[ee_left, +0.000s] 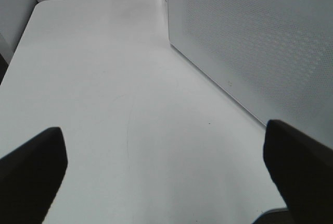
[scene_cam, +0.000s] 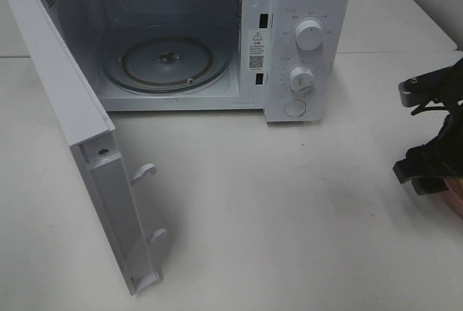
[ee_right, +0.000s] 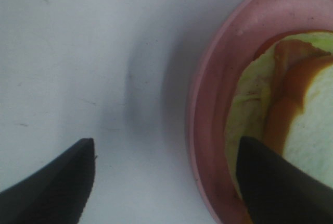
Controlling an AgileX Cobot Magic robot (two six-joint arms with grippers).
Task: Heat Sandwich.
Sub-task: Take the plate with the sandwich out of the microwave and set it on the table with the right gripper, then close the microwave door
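Note:
The sandwich (ee_right: 312, 125), white bread over green lettuce and reddish filling, lies on a pink plate (ee_right: 218, 78) at the table's right edge. Only a sliver of that plate (scene_cam: 457, 197) shows in the high view. My right gripper (ee_right: 166, 182) is open and low over the plate's rim. One finger (ee_right: 281, 182) is above the sandwich side, the other above bare table. From the high view the right gripper (scene_cam: 423, 173) is a dark shape at the far right. My left gripper (ee_left: 166, 177) is open above the table beside the microwave door (ee_left: 260, 41), holding nothing.
The white microwave (scene_cam: 307, 7) stands at the back with its door (scene_cam: 65, 108) swung out to the front left. Its glass turntable (scene_cam: 166, 61) carries nothing. The white table (scene_cam: 289, 217) stretches between the microwave and the plate.

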